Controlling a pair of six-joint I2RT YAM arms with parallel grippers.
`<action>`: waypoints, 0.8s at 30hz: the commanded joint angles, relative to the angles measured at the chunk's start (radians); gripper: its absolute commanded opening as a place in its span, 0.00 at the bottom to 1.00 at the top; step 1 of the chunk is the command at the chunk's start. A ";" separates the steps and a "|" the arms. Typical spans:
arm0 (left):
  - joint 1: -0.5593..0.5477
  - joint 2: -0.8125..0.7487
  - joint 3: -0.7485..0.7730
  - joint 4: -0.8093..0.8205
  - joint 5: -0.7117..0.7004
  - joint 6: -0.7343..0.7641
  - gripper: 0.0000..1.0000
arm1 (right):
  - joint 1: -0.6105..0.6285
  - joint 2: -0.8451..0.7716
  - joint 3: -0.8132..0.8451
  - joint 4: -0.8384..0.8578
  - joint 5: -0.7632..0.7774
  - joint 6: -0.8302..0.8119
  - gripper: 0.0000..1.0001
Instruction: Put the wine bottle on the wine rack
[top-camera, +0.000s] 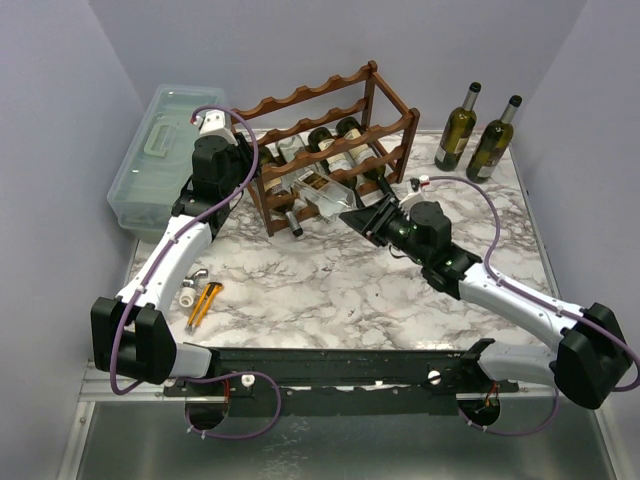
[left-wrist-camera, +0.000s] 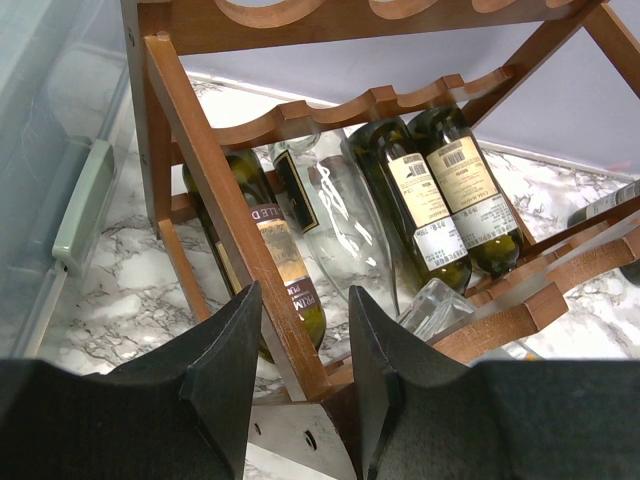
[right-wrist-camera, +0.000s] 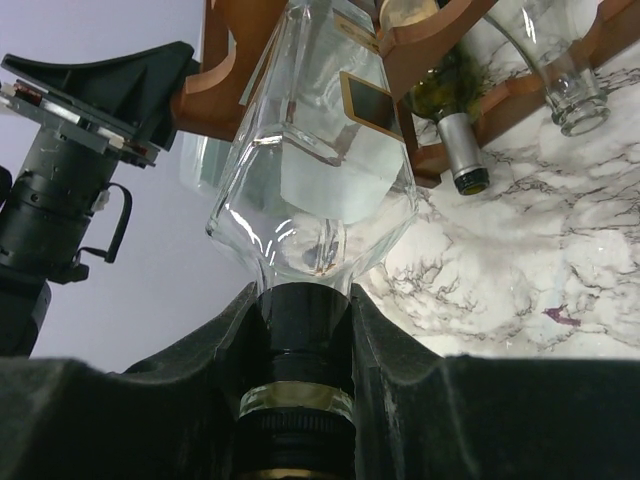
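My right gripper (right-wrist-camera: 300, 305) is clamped on the black-capped neck of the wine bottle (right-wrist-camera: 312, 170), a clear glass one. The bottle points straight off my fingertips: its long axis runs from the gripper up and left toward the wine rack (top-camera: 330, 98), base first, neck last. The base end is in among the low rails at the rack's front, with the body tilted and not seated in a scallop yet, so I judge this as mid-insertion. The right arm is the only one on the bottle. The next move, I'd say, is a push along that same axis plus levelling. My left gripper (left-wrist-camera: 300, 320) sits at the rack's left end, fingers either side of the corner post high up; I can't tell whether they pinch it or just straddle it. The rack carries dark bottles (left-wrist-camera: 415, 200) and another clear bottle (left-wrist-camera: 340, 225). The surface is a marble-pattern table (top-camera: 330, 290) that looks smooth. Room is tight: a pale green box (top-camera: 150, 170) is just left of the rack, two standing bottles (top-camera: 458, 130) are close together at back right, and walls sit close behind.
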 joint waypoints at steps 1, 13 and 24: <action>-0.014 0.026 -0.010 -0.066 0.103 -0.009 0.38 | -0.006 0.027 0.104 0.278 0.001 0.012 0.01; -0.045 0.033 -0.005 -0.065 0.135 -0.021 0.37 | 0.094 0.240 0.182 0.359 0.127 -0.071 0.01; -0.045 0.033 -0.004 -0.064 0.139 -0.027 0.37 | 0.207 0.433 0.219 0.564 0.412 -0.056 0.01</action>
